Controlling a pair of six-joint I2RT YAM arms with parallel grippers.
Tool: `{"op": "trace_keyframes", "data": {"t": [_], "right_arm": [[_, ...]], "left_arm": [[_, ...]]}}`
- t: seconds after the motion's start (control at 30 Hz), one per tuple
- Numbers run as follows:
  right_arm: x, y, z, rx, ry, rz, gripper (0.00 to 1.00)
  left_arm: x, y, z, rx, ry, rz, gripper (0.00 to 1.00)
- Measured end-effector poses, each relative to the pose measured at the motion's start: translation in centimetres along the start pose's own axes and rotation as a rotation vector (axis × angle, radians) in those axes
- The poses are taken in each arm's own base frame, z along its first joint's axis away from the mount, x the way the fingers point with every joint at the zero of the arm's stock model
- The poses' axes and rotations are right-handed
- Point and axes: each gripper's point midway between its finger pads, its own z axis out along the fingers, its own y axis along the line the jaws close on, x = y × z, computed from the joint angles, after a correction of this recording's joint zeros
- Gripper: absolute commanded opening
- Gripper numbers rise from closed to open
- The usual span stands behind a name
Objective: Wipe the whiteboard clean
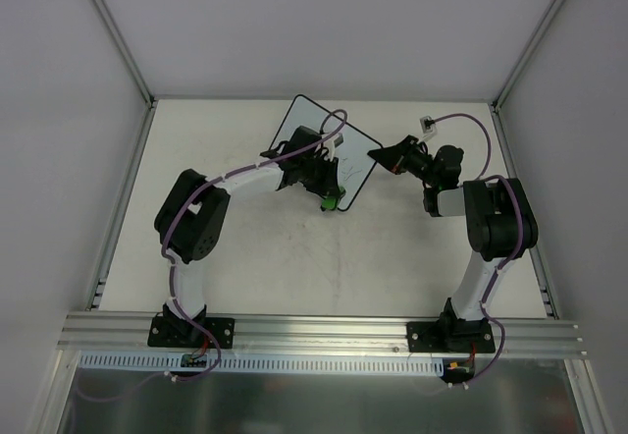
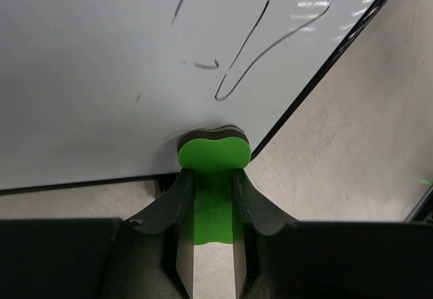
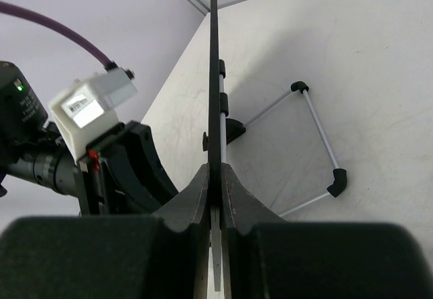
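Note:
The whiteboard (image 1: 312,128) stands tilted at the back middle of the table, white with a thin black frame. Its face fills the left wrist view (image 2: 101,62) with black pen scribbles (image 2: 250,55) near its lower right edge. My left gripper (image 1: 334,196) is shut on a green eraser (image 2: 213,153), whose dark felt end touches the board's lower edge. My right gripper (image 1: 378,157) is shut on the board's right edge, seen edge-on in the right wrist view (image 3: 214,76). The board's wire stand (image 3: 318,143) with black feet rests on the table behind it.
The white table (image 1: 324,267) is walled by grey panels on the left, back and right. An aluminium rail (image 1: 324,331) carries both arm bases at the near edge. The left arm's purple cable (image 1: 329,125) loops over the board.

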Motion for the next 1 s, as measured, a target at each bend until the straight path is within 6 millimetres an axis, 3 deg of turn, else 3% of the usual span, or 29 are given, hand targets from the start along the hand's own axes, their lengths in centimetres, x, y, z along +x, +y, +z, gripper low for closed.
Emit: {"op": "trace_keyframes", "data": {"t": [0.17,0.43,0.67,0.87,1.0], "right_arm": [[0.0,0.1,0.0,-0.006,0.001,-0.006,0.0],[0.0,0.2,0.0,-0.012,0.0,-0.013,0.0],[0.0,0.3,0.1,-0.011,-0.002,-0.014,0.0],[-0.1,0.1,0.1,-0.002,-0.005,-0.006,0.0],[0.0,0.0,0.1,0.005,-0.006,0.006,0.0]], "left_arm": [[2.9,0.2,0.2,-0.014,0.068,-0.045,0.0],[2.6,0.2,-0.1,-0.024,0.078,-0.053,0.0],[-2.3,1.5,-0.8,-0.041,0.006,-0.061,0.0],[-7.5,1.0,-1.0,-0.026,-0.084,-0.019,0.0],[-9.1,0.6,-0.9,-0.018,-0.113,-0.006,0.0]]}}
